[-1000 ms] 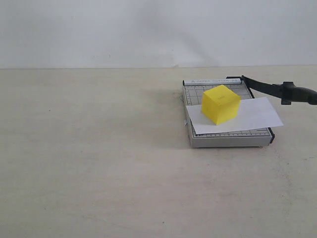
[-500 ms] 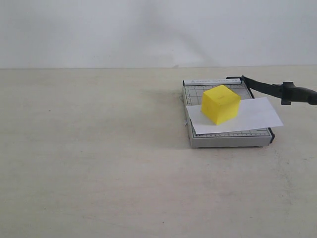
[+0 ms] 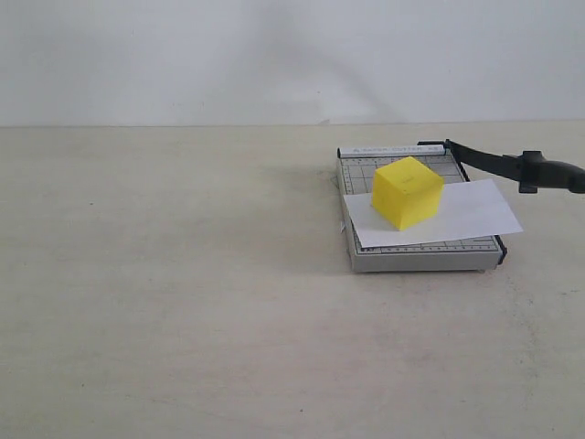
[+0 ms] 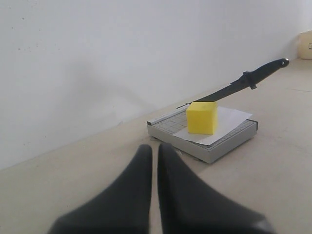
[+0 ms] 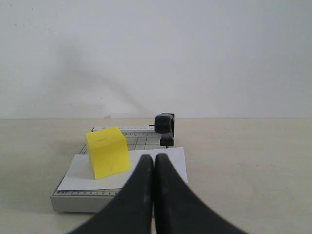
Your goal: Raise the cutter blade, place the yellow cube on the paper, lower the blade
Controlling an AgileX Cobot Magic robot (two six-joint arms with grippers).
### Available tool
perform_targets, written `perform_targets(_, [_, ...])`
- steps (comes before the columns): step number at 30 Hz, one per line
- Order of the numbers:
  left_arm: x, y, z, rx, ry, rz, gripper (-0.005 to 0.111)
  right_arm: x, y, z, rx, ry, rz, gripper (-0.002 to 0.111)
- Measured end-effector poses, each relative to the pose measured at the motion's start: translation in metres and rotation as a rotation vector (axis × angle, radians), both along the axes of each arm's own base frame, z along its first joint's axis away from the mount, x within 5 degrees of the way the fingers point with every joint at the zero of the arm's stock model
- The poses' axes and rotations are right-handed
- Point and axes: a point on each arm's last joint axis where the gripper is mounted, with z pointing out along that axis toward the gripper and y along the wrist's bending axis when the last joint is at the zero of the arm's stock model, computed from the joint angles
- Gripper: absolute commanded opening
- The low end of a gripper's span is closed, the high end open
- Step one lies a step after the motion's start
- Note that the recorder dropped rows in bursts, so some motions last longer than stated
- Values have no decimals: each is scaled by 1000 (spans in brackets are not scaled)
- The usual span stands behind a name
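Note:
The yellow cube (image 3: 407, 191) rests on the white paper (image 3: 466, 215), which lies across the grey trimmer (image 3: 420, 257). The black cutter blade (image 3: 512, 166) stands raised, its handle end out past the trimmer's right side. In the left wrist view the cube (image 4: 202, 117), paper (image 4: 229, 119), trimmer (image 4: 214, 148) and raised blade (image 4: 243, 83) lie well beyond my left gripper (image 4: 155, 148), which is shut and empty. My right gripper (image 5: 154, 159) is shut on nothing, in front of the trimmer (image 5: 73, 202), with the cube (image 5: 107, 152), paper (image 5: 173, 161) and blade handle (image 5: 165, 125) behind it. Neither gripper shows in the exterior view.
A beige tabletop (image 3: 183, 302) spreads wide to the left of the trimmer, with a white wall (image 3: 274, 55) behind it. A pale box (image 4: 306, 45) sits at the far edge in the left wrist view.

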Motion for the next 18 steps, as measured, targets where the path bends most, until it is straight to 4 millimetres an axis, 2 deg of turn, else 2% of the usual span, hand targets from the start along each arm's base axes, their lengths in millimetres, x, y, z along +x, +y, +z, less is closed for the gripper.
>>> perform_targets(18, [0, 0, -5, 34, 40, 4, 5, 0, 0, 0, 0, 2, 0, 0])
